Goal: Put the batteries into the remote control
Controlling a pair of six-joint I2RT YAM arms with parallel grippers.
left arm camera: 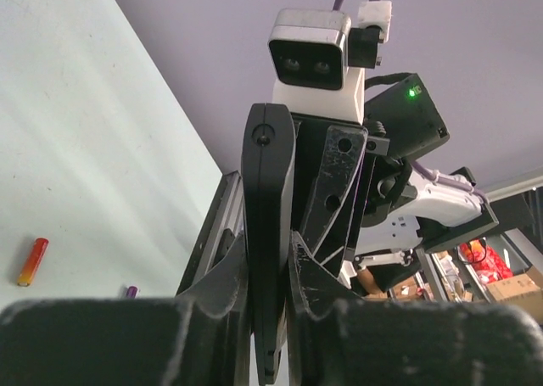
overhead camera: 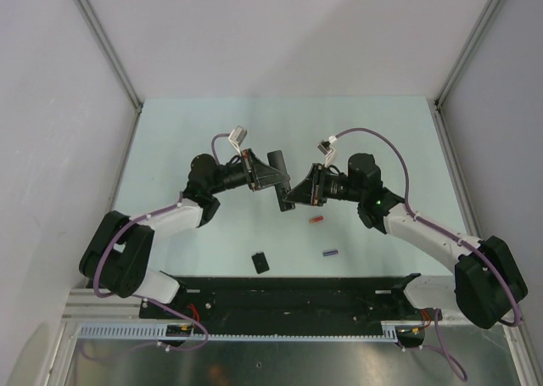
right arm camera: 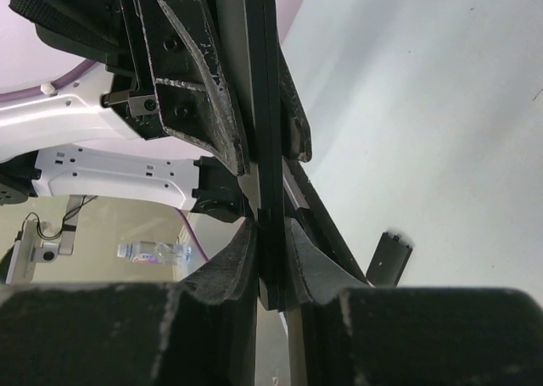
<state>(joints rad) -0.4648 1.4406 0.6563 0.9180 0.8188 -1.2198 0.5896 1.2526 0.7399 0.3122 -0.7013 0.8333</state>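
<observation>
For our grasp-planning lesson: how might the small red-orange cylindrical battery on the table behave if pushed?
Lying on its side on the pale table, the red-orange cylindrical battery would probably roll. It looks rigid; being tiny, it may slip from a pinch.

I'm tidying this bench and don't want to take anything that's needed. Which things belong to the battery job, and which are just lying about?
Job: remote control; red-orange battery; blue-purple battery; small black cover piece, probably its battery lid.
Lying about: plastic bottle and cardboard boxes, both off in the background.
</observation>
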